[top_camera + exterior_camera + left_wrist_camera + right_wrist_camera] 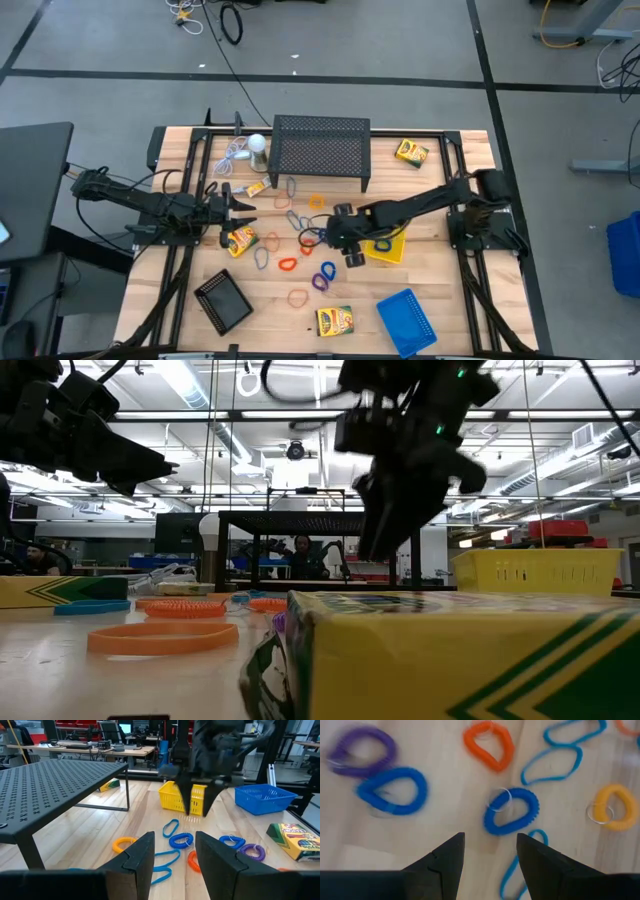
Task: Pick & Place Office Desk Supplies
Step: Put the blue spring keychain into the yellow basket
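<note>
Several coloured loops (297,240) lie on the wooden table's middle. My right gripper (325,235) hangs open and empty just above them, its fingers pointing down on either side of a spot beside a blue loop (512,811). My left gripper (248,206) is open and empty, held above the table left of the loops, near a crayon box (241,240). Other crayon boxes lie at the far right (411,152) and the near middle (335,320). The yellow tray (388,245), blue tray (407,320) and black tray (223,300) rest on the table.
A large black mesh stand (321,148) stands at the far middle, with a white round object and its cord (258,143) to its left. More loops lie near the front, among them a purple loop (323,277) and an orange loop (298,296). A person shows in the room beyond (298,550).
</note>
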